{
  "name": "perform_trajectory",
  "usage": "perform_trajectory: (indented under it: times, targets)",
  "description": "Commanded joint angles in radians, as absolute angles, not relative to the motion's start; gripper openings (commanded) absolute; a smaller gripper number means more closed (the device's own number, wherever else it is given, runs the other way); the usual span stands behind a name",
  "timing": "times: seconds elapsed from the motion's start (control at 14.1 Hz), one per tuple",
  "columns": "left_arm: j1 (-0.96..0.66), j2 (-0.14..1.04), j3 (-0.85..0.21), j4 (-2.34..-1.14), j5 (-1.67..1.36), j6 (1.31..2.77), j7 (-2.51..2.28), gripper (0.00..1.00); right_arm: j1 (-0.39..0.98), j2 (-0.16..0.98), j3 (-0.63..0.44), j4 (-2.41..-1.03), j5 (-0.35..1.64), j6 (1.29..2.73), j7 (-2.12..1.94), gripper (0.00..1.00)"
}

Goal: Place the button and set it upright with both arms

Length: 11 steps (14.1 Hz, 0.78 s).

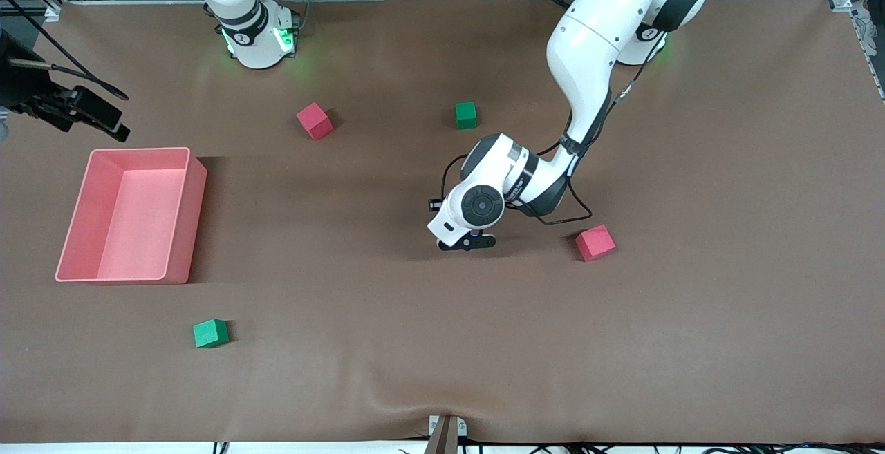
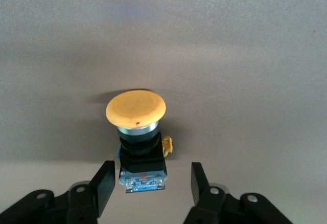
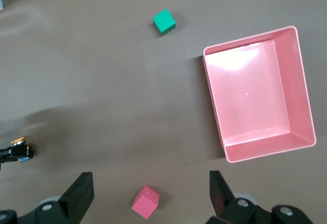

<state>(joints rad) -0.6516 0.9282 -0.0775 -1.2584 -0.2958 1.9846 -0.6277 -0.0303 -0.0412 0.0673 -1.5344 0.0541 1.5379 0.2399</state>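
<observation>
The left end effector (image 2: 152, 187) sits low over the middle of the brown table (image 1: 442, 343), its two black fingers (image 2: 104, 185) standing partly open on either side of the push-button with a round orange cap and black, bluish-grey body (image 2: 139, 142). In the left wrist view a clear gap shows between each finger and the button's body, so nothing is gripped. The button lies on its side with the cap toward the front camera, which suggests the uprighting is still to come and the fingers are closing to grip it. In the front view the wrist hides the button almost completely.

The right end effector (image 3: 150, 193) hangs high over the right arm's end of the table, near the pink plastic bin (image 1: 131, 215), its fingers spread wide and empty; this arm waits, out of the other's way.

A red foam cube (image 1: 594, 242) lies near the left end effector, toward the left arm's end. Another red cube (image 1: 314, 121) and a green cube (image 1: 466, 115) lie farther from the front camera. A second green cube (image 1: 210, 333) lies nearer to it than the bin.
</observation>
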Motion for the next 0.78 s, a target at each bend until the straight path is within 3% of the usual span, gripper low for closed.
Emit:
perform_trajectory:
  times: [0.0,0.57,0.71]
  targets:
    - [-0.653,0.946,-0.071,-1.230,-0.313,1.991,-0.629,0.67,-0.041,-0.045,0.075,-1.514,0.045,1.540,0.209,1.00]
    - [-0.652,0.950,-0.069,-1.235,-0.313,2.005,-0.632,0.61,-0.038,-0.041,0.077,-1.494,0.014,1.519,0.207,1.00]
    - [-0.652,0.950,-0.069,-1.235,-0.313,2.005,-0.632,0.42,-0.038,-0.041,0.077,-1.496,0.009,1.516,0.203,1.00]
